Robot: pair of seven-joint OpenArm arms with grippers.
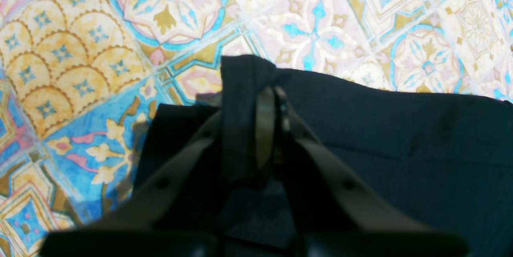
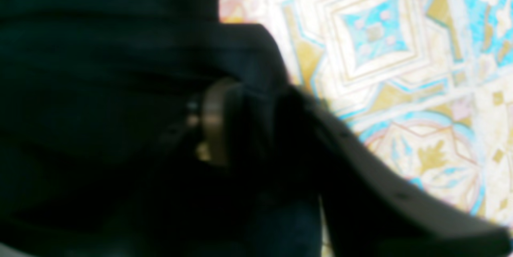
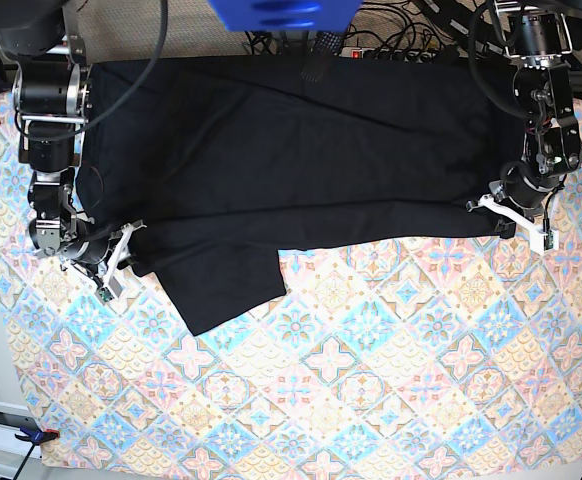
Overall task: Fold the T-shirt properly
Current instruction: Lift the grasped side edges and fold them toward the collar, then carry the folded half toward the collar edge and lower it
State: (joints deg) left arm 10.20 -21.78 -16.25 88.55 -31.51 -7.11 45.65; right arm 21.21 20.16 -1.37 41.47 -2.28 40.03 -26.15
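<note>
T-shirt [image 3: 301, 170] cloth is pinched in your left fingers [image 1: 272, 100]: they are closed tight on a raised fold at its edge, plain in the left wrist view. Your right fingers [image 2: 244, 124] sit at the opposite edge with dark cloth bunched between them, but that view is too blurred and dark for you to tell whether they grip it or stand slightly apart.

Outward from both, the shirt lies spread wide across the far half of the patterned bench [image 3: 371, 400], with one flap hanging toward you near the right arm's side.

By my judgement you are early: at most one long fold is laid, and the sides and final halving remain.

Count: one shirt, two arms, one bench cover.
</note>
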